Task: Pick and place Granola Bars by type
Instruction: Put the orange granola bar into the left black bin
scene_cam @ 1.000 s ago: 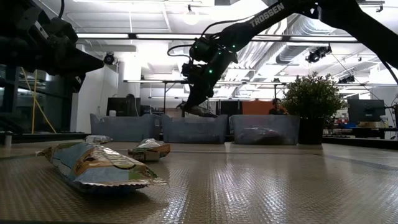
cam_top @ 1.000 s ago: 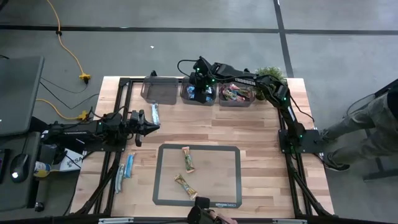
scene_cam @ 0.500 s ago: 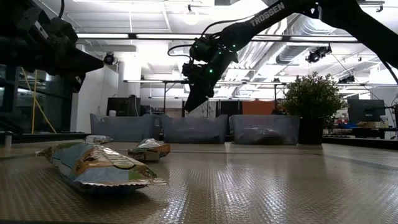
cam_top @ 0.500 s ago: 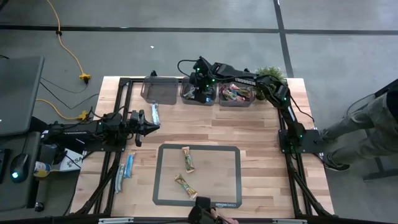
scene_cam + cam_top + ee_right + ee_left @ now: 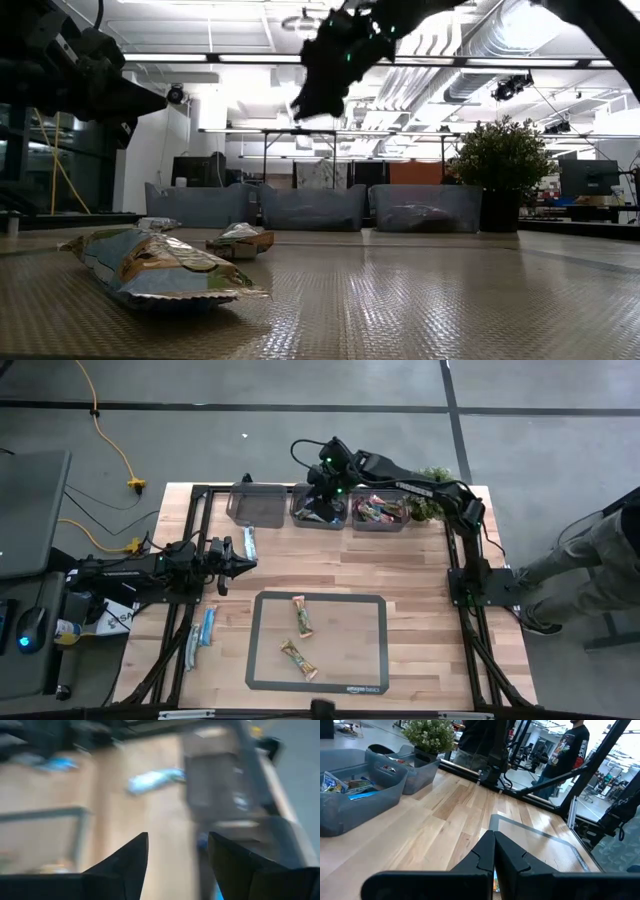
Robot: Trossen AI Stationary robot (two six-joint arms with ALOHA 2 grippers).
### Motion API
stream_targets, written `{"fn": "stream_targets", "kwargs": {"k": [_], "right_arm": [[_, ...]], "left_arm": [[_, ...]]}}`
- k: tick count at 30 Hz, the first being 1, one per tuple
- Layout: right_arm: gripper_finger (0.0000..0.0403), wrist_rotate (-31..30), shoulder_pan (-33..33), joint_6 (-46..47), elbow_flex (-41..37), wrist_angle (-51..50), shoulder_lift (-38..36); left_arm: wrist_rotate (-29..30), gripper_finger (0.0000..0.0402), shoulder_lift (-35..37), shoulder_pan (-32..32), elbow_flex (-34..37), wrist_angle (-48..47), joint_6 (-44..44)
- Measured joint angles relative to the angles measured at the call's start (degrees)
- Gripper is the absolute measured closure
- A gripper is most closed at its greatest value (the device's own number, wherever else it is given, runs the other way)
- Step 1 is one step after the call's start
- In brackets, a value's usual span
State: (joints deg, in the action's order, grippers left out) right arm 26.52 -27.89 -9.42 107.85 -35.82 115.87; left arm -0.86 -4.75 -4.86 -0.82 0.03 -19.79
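Right gripper (image 5: 177,865): two dark fingers (image 5: 125,862) at the frame's bottom, set apart with a gap between. Pale wooden tabletop (image 5: 145,820) beyond, blurred. Light blue wrapped bar (image 5: 155,780) at upper centre. Clear grey plastic bin (image 5: 220,785) at upper right. Dark-edged mat (image 5: 40,812) at left.

Grey concrete floor (image 5: 300,440) with dark tape lines and a yellow cable (image 5: 112,445) snaking across it. Bright strip lights (image 5: 200,57) and exposed ducts (image 5: 480,50) overhead.
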Motion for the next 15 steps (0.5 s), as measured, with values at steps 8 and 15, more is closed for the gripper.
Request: {"fn": "stream_targets", "kwargs": {"k": [8, 15], "right_arm": [[0.0215, 5.8, 6.6, 6.6, 0.0, -0.8, -5.8], [0.0214, 5.5, 12.2, 11.4, 0.0, -4.3, -10.3]], "left_arm": [[0.0, 0.0401, 0.0, 0.0, 0.0, 0.0, 0.0], [0.0, 0.0401, 0.0, 0.0, 0.0, 0.0, 0.0]]}}
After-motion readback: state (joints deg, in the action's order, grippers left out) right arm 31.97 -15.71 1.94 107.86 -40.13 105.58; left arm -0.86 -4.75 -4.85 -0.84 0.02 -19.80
